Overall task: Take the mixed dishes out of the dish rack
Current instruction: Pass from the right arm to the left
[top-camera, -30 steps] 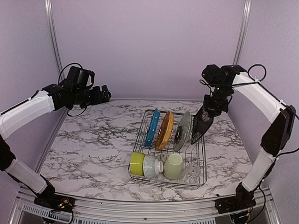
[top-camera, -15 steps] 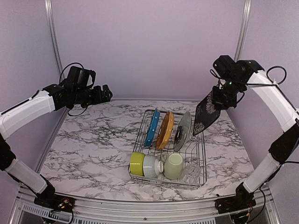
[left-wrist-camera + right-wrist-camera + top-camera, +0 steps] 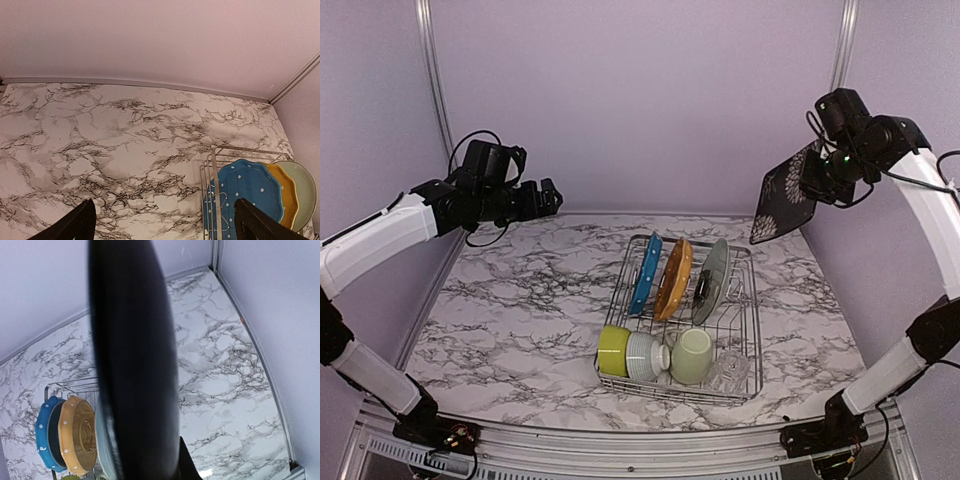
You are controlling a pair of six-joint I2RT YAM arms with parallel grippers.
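Marble tabletop [image 3: 520, 300] holds wire rack [image 3: 732, 325]. Right tool [image 3: 817, 178] pinches black plate [image 3: 785, 205], up in air. Left tool [image 3: 550, 198] spread wide, empty.

Marble-look table [image 3: 520, 300] w/ wire dish rack [image 3: 756, 320] on it, right of ctr.

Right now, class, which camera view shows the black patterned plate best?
Top external: the black patterned plate shows its decorated face, held up in the air. Right wrist sees only its dark edge, close up; left wrist misses it.
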